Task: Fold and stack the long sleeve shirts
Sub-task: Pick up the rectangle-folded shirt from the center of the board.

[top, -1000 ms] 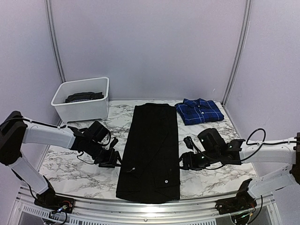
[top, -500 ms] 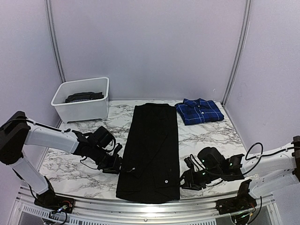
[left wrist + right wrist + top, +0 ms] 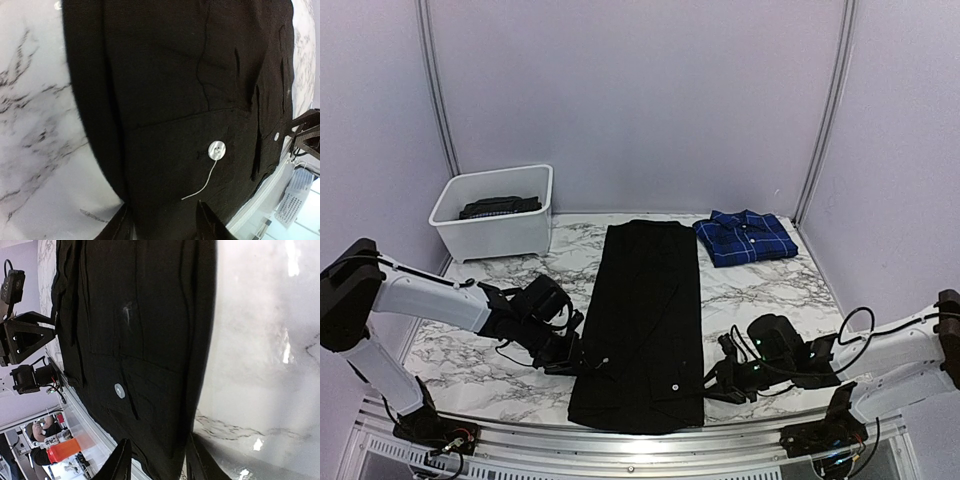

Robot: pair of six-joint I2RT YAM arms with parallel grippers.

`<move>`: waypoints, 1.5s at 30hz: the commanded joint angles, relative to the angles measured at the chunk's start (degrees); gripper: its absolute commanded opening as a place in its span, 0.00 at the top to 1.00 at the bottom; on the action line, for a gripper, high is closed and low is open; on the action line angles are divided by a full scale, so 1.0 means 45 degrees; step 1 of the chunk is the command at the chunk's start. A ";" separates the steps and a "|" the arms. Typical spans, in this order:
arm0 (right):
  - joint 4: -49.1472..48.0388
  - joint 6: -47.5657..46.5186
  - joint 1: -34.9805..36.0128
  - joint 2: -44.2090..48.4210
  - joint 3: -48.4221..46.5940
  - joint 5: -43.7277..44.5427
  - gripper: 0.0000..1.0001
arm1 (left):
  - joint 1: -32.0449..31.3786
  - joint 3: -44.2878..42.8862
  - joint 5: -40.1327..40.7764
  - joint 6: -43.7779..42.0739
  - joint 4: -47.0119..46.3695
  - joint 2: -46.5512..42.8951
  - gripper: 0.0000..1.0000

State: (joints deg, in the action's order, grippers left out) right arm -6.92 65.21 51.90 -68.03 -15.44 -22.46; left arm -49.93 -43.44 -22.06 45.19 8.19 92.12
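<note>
The black long sleeve shirt (image 3: 640, 320) lies as a long narrow strip down the middle of the table. It fills part of the left wrist view (image 3: 175, 90) and part of the right wrist view (image 3: 135, 315). The blue plaid shirt (image 3: 746, 237) lies folded at the back right. My left gripper (image 3: 582, 362) is low at the black shirt's left edge near the front, open, with its fingers (image 3: 207, 222) straddling the edge. My right gripper (image 3: 712, 380) is low at the shirt's right edge near the front, open, with its fingers (image 3: 122, 460) over that edge.
A white plastic bin (image 3: 495, 232) with dark cloth inside stands at the back left. The table's metal front rail (image 3: 640, 440) runs just below the shirt's near end. Purple walls close in the back and sides.
My left gripper has moved right and toward the front, onto the black shirt's left edge. My right gripper has moved toward the front and lower, to the shirt's right edge.
</note>
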 commanded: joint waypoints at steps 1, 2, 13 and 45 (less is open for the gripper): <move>-0.0214 0.0254 -0.0381 -0.0095 0.0264 0.0113 0.65 | 0.0334 0.0585 0.0829 -0.0001 0.1121 -0.0754 0.52; -0.0139 0.0279 -0.0435 -0.0019 0.0309 0.0160 0.65 | 0.0515 0.0688 0.0869 -0.0025 0.1129 -0.0879 0.49; -0.0634 0.0136 -0.0543 -0.0506 0.0238 0.0060 0.69 | 0.0805 -0.0234 0.0503 -0.0608 0.0967 0.0951 0.57; -0.0170 -0.1824 -0.2021 -0.0524 -0.3515 0.0115 1.00 | 0.1608 -0.1856 -0.1941 0.0974 -0.0483 -0.0566 1.00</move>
State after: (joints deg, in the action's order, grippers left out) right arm -9.74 61.82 47.46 -69.47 -25.78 -22.39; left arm -45.80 -47.11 -27.88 48.23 6.76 91.07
